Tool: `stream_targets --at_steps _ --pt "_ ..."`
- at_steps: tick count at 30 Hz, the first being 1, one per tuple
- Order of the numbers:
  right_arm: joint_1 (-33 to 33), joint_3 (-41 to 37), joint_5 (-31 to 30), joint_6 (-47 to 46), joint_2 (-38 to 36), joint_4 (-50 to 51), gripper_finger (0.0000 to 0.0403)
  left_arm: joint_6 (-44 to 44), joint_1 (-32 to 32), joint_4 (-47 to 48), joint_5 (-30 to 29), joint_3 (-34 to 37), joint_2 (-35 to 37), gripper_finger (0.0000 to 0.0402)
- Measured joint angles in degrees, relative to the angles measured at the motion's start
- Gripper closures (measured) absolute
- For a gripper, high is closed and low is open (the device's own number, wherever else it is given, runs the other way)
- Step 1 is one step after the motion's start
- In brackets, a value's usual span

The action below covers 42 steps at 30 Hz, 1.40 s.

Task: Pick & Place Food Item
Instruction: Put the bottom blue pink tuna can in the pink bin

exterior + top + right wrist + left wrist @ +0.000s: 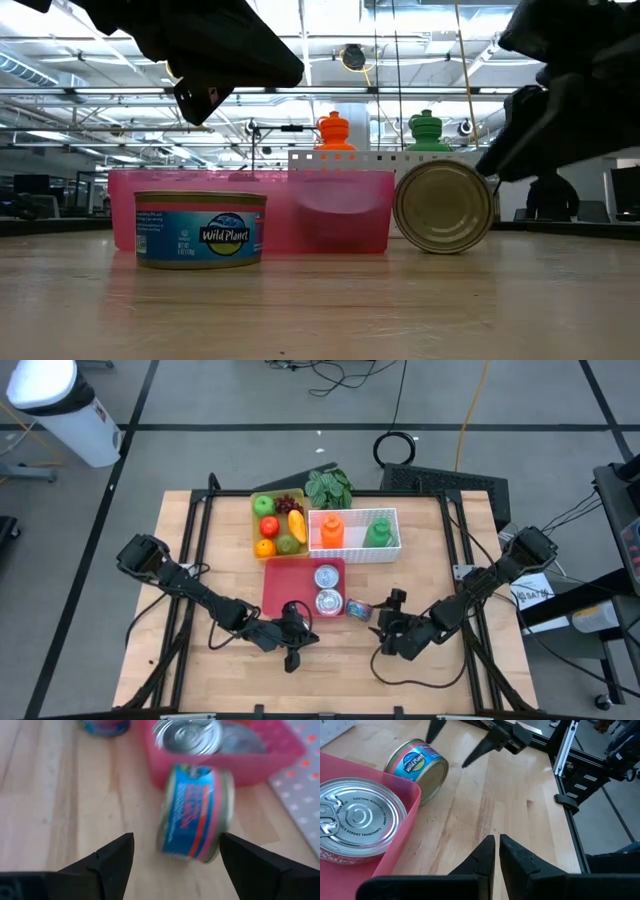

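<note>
Can [195, 812] on its side, before open right end effector [175, 852]

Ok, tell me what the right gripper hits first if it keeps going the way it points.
Probably the tipped can lying on its side just ahead of the open right gripper, with the pink tray right behind it.

Four cans: two in the red bin [278, 584] — upper [326, 576] and lower [328, 601] — one on its side [359, 609] on the bench [200, 560], one standing [200, 229]. Two bottles — orange [333, 530], green [379, 532]. One white basket [354, 552]. One fruit tray [256, 505]. Two claws — left [292, 660], right [390, 615].
</note>
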<state>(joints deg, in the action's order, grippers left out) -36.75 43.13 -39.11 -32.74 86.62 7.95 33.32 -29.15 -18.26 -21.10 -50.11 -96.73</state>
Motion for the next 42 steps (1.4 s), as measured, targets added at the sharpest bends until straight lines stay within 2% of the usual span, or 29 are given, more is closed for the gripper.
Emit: stream_targets --at_steps 3,9,14,20,23,25,29,32,36,42 --pt "0.5 0.0 -3.0 -1.2 0.0 -0.6 0.0124 0.0 0.0 0.0 0.0 0.0 0.0 0.0366" --pt "3.8 -1.7 -2.6 -0.4 0.0 -4.8 0.0125 0.0 0.2 0.0 -0.5 0.0 0.0 0.0366" --pt "6.5 -5.5 5.3 4.3 0.0 -14.7 0.0128 0.0 0.3 0.0 -0.6 0.0 0.0 0.0366" --pt "8.0 -9.5 6.2 6.7 0.0 -20.5 0.0156 0.0 0.2 0.0 -0.5 0.0 0.0 0.0366" --pt "8.9 -10.6 6.3 6.9 0.0 -20.6 0.0189 0.0 0.3 0.0 -0.6 0.0 0.0 0.0366" --pt "9.0 -10.6 6.4 8.1 -0.4 -20.6 0.0213 -0.6 0.2 -0.1 -2.3 0.0 0.0 0.0366" --pt "8.1 -10.6 6.6 11.3 -5.2 -18.9 0.0213 -5.3 0.3 -3.3 -6.9 0.0 0.0 0.0360" --pt "6.6 -10.6 6.3 12.5 -11.8 -15.4 0.0213 -8.5 1.1 -7.8 -8.1 0.0 0.0 0.0331" --pt "5.2 -10.6 4.8 15.8 -18.5 -16.9 0.0213 -13.4 3.5 -13.0 -7.9 0.0 0.0 0.0264" --pt "5.7 -10.6 4.8 23.3 -17.9 -26.1 0.0213 -23.0 7.4 -17.9 -7.0 0.0 0.0 0.0148"
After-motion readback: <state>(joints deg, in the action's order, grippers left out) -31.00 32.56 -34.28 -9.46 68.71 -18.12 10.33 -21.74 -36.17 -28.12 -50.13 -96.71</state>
